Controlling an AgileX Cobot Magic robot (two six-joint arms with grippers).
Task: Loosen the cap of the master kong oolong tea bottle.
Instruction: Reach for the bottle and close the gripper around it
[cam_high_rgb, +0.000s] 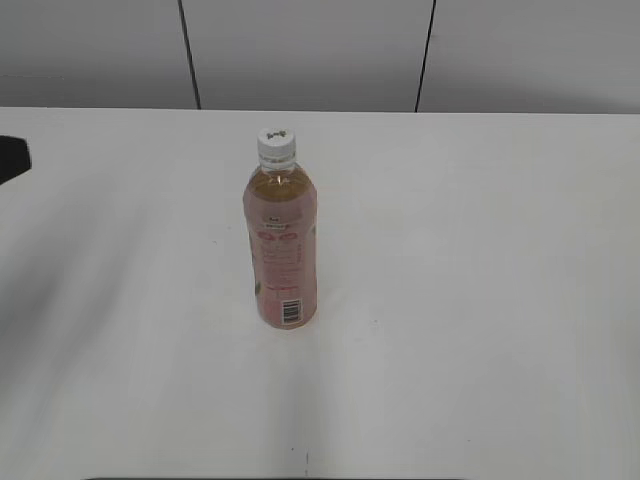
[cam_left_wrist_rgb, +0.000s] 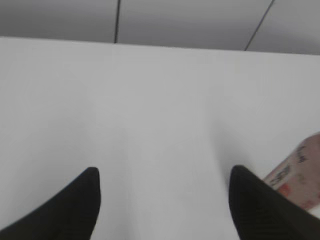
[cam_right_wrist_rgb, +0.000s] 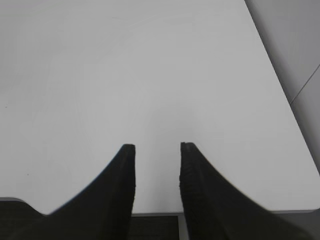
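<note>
Master kong oolong tea bottle (cam_high_rgb: 281, 245) stands upright mid-worktop (cam_high_rgb: 480, 260), cap (cam_high_rgb: 276, 146) on. Left hand (cam_left_wrist_rgb: 162, 200) spread wide, empty, bottle just beside it. Right hand (cam_right_wrist_rgb: 157, 172) slightly parted, empty. Suggest: one hand grips the body firmly, the other twists the cap squarely.

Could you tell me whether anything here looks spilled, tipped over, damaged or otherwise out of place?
Nothing stands out. The oolong tea bottle stands upright on the white table with its white cap on, and no liquid shows around its base. Both the left gripper and the right gripper are open and hold nothing.
</note>
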